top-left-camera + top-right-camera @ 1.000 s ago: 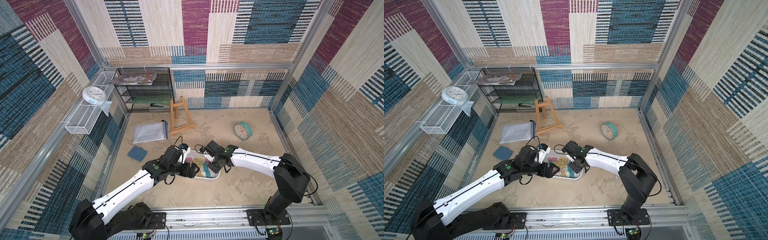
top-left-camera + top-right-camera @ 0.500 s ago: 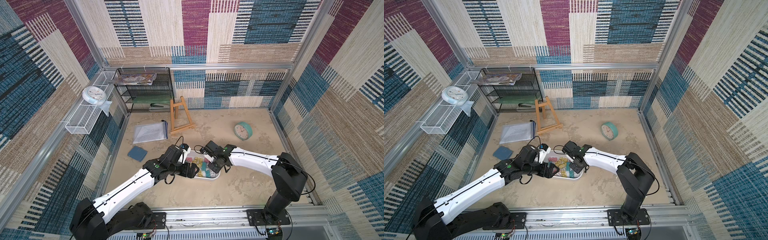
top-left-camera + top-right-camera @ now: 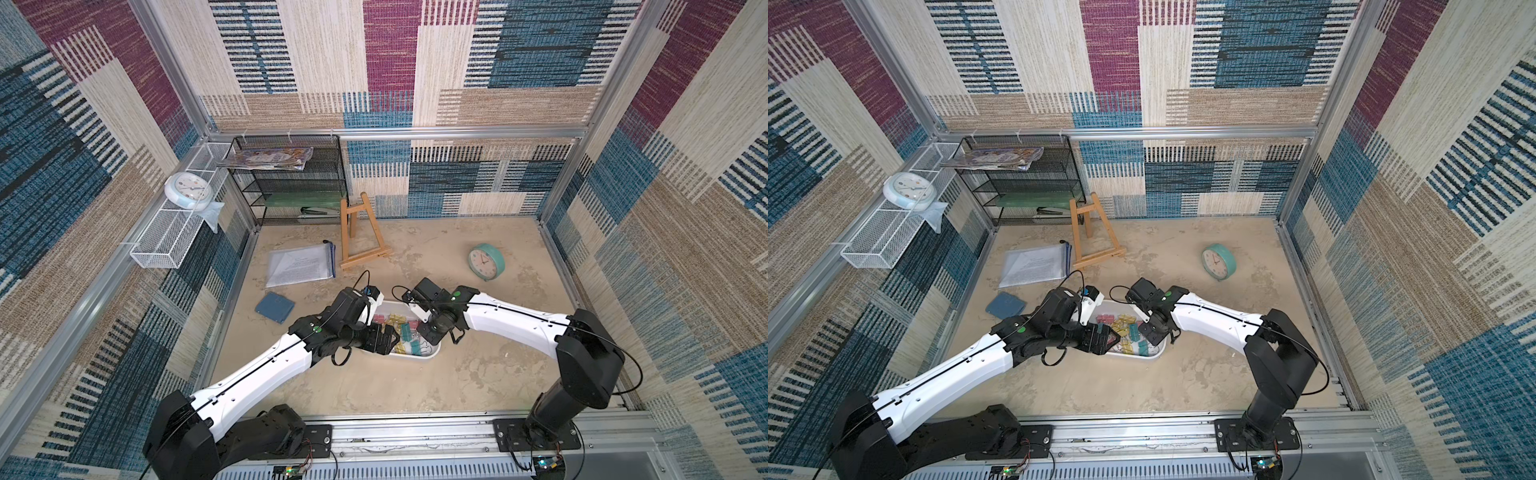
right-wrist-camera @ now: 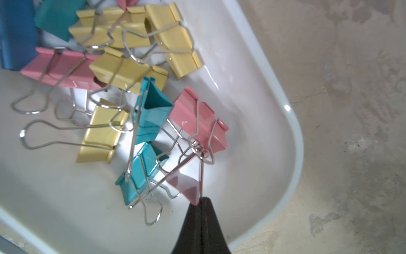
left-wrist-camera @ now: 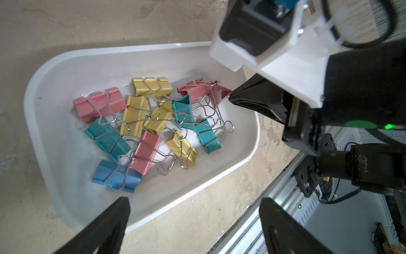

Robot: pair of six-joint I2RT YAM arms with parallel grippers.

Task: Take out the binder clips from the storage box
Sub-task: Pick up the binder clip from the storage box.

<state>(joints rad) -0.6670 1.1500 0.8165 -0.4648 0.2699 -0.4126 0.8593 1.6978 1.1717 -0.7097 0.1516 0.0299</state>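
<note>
Within the last second my right claw (image 4: 202, 201) has gone from slightly apart to fully clenched, and in the right wrist view its tips now pinch the edge of a pink clip (image 4: 186, 187) together with a wire handle beside it. In the top views the arms have hardly moved, so I judge that the grasp is only just made and the lift has just started. The binder clips (image 5: 140, 123), about 12 of them, all lie inside the storage box (image 5: 28, 105), which sits on the table (image 3: 415, 382). My left claw (image 5: 194, 201) is released wide above the box rim and holds nothing. The pinched clip is blurred so close to the lens that I cannot tell if the tips hold its body or only the wire. Its handles seem to cross those of a teal clip (image 4: 151, 118), which might come along. In both top views the arms cover the pinch itself
</note>
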